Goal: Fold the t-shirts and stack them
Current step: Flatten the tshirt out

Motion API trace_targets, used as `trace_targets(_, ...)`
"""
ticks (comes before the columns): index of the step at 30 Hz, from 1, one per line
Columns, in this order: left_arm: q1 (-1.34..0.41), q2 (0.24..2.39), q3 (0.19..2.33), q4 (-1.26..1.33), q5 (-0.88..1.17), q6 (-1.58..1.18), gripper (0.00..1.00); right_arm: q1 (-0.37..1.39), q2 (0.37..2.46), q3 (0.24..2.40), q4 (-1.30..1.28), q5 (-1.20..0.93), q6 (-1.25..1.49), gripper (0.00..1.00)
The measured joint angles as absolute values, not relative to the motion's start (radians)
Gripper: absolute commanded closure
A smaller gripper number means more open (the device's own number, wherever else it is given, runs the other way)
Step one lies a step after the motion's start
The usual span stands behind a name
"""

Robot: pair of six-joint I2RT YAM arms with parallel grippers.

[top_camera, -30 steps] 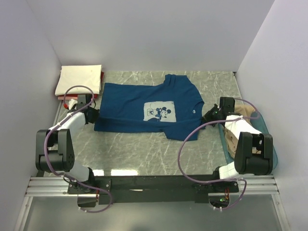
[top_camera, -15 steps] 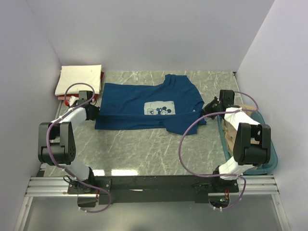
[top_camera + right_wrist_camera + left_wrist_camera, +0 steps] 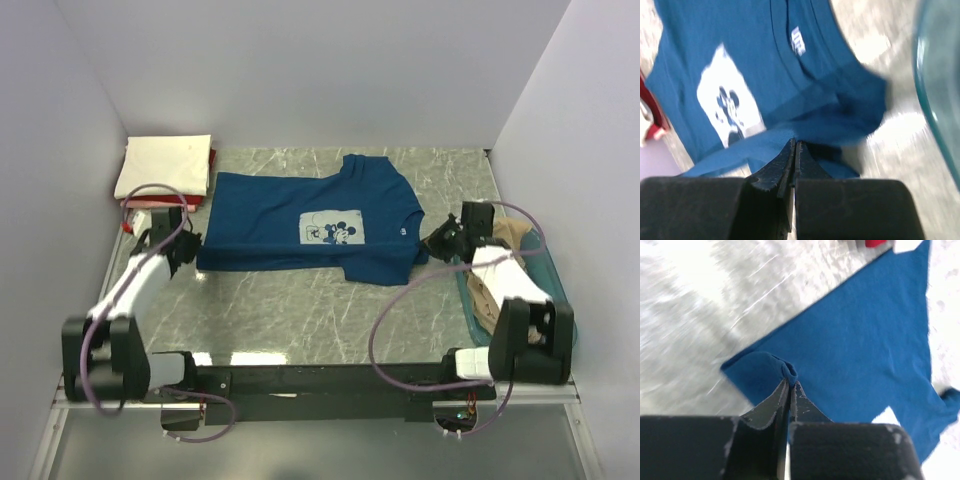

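Nearest, at about 4 o'clock on the grey marbled surface [image 3: 300,320], a teal plastic tub [image 3: 468,305] sits beside the right arm with a crumpled tan t-shirt [image 3: 510,233] inside. It looks like the supply waiting its turn, kept off the working area.

Further in, the two arms reach to opposite ends of the dark blue t-shirt [image 3: 300,215], a soft cloth tee with a pale square cartoon print. It lies sideways across the middle, print up, collar toward 3 o'clock and hem toward 9 o'clock. The left gripper [image 3: 790,385] is clamped on a small peak of blue cloth at the near hem corner. Its jaws are pressed together, with fabric bunched at the tips and the corner curled up off the stone. The right gripper [image 3: 794,145] is closed tight too, its tips meeting on a thin raised edge of the same tee near the sleeve, just below the collar label. The wrist view is blurred, so how much cloth it has I cannot tell.

Holding the near long edge at both ends makes sense for a lengthwise fold — lifted together, that side could be carried toward 12 o'clock without the middle sagging or twisting.

Farthest, at about 10 o'clock, a folded cream t-shirt [image 3: 165,165] rests squarely on a red t-shirt [image 3: 212,162] in the corner — evidently the finished stack. It is just beyond the blue hem, where the blue one would go once folded.
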State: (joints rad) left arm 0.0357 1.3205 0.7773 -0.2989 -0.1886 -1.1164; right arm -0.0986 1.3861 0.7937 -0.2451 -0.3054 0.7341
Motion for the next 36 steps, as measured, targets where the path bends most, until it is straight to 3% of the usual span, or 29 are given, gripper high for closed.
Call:
trace_targets(6,0.036,1.061,0.584,-0.319,-0.189,-1.111,0.89,-0.099,1.147,0.67,-0.334,-0.308,0.691,1.0)
trace_targets(16,0.036,0.979,0.509,-0.379,-0.17,-1.086,0.84,-0.099,0.994,0.639,-0.507,-0.301,0.636,1.0)
trace_targets(21,0.036,1.033,0.509,-0.352,-0.144,-1.081,0.82,-0.099,1.014,0.644,-0.509,-0.302,0.639,0.99)
trace_targets(31,0.049,1.125,0.508,-0.349,-0.123,-1.081,0.56,-0.099,1.205,0.702,-0.447,-0.299,0.643,0.99)
trace_targets(36,0.083,1.077,0.476,-0.347,-0.125,-1.086,0.7,-0.099,1.243,0.702,-0.411,-0.298,0.645,0.99)
